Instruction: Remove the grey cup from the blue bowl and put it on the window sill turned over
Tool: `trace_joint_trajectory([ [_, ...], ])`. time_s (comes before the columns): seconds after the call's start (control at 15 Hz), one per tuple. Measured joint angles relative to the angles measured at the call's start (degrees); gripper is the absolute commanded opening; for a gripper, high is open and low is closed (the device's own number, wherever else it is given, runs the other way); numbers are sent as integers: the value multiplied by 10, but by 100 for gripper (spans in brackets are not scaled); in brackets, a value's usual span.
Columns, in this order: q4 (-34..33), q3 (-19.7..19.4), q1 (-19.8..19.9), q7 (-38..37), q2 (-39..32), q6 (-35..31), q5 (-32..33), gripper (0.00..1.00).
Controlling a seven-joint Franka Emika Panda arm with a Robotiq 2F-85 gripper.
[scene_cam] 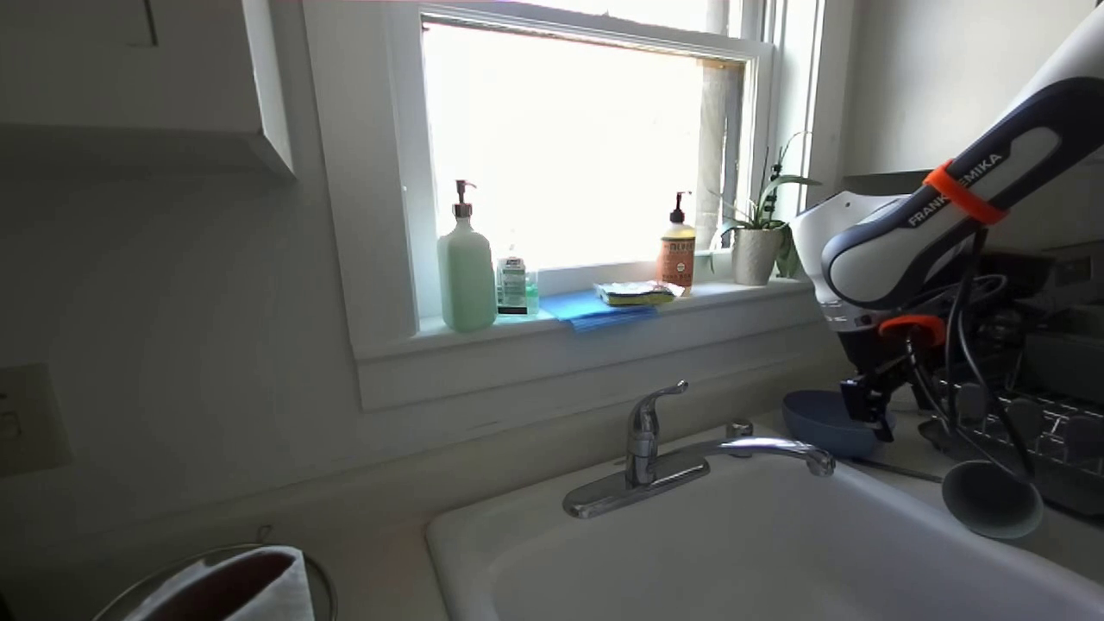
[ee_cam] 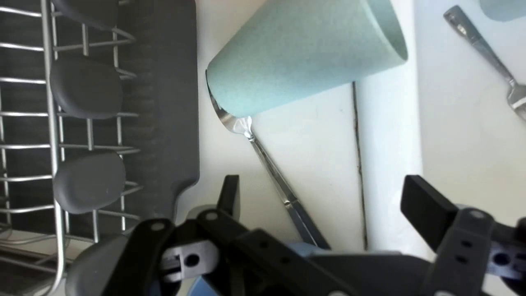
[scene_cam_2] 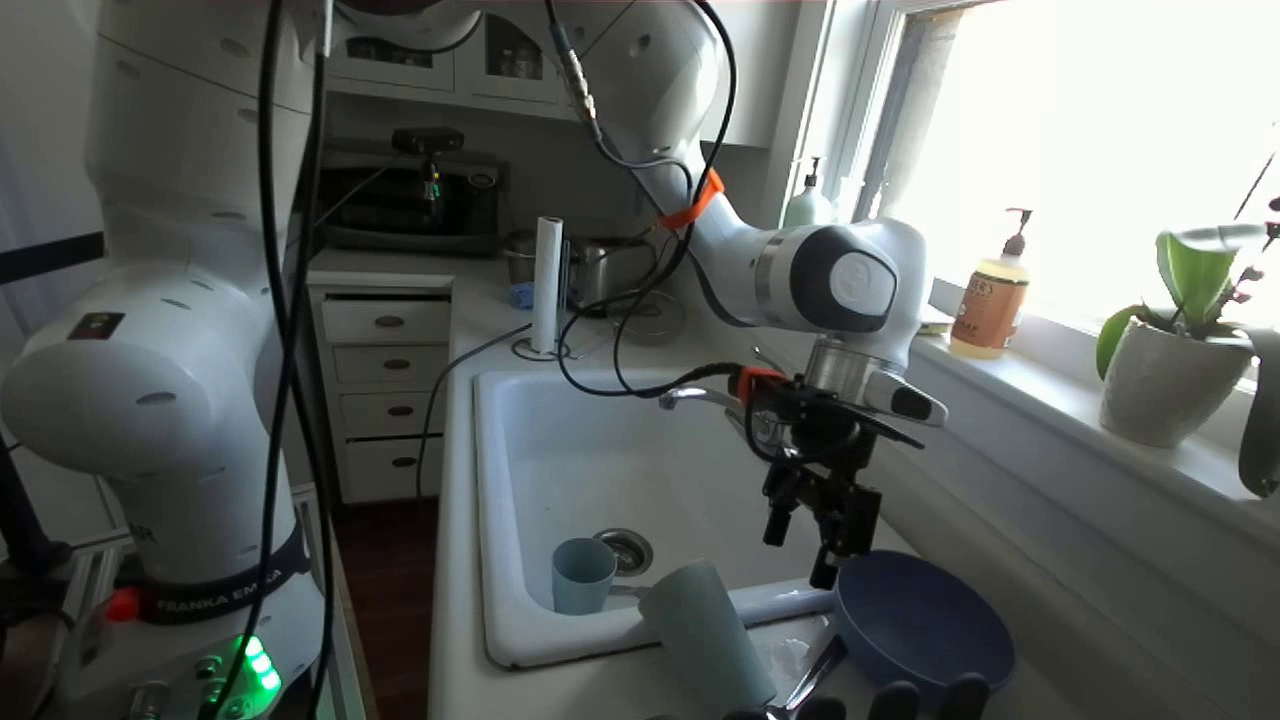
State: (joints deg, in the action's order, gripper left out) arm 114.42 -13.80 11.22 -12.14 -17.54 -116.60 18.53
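The grey cup (scene_cam: 992, 500) lies on its side by the sink's rim, its open end toward the sink. It also shows in an exterior view (scene_cam_2: 705, 640) and at the top of the wrist view (ee_cam: 304, 53). The blue bowl (scene_cam: 824, 423) stands upright on the counter near the wall (scene_cam_2: 920, 625); no cup shows in it. My gripper (scene_cam_2: 800, 555) hangs pointing down beside and above the bowl's rim. In the wrist view the gripper (ee_cam: 321, 189) is open with nothing between its fingers. The white window sill (scene_cam: 711, 291) runs under the window (scene_cam_2: 1060, 385).
A metal utensil (ee_cam: 283, 187) lies between cup and bowl. A similar cup (scene_cam_2: 583, 577) and a fork (ee_cam: 485, 53) are in the sink. A dish rack (ee_cam: 53, 123) borders the counter. The faucet (scene_cam: 642, 440), sill bottles (scene_cam: 467, 267), sponge (scene_cam: 634, 297) and plant (scene_cam: 756, 250) stand nearby.
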Motion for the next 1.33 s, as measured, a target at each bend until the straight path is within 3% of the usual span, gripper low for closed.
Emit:
trace_joint_trajectory([
  [0.53,7,-46,1,-151,4,37,-1,100],
  [1.07,11,-50,0,-156,5,47,1,100],
  [1.33,55,-50,-2,-161,8,45,10,100],
])
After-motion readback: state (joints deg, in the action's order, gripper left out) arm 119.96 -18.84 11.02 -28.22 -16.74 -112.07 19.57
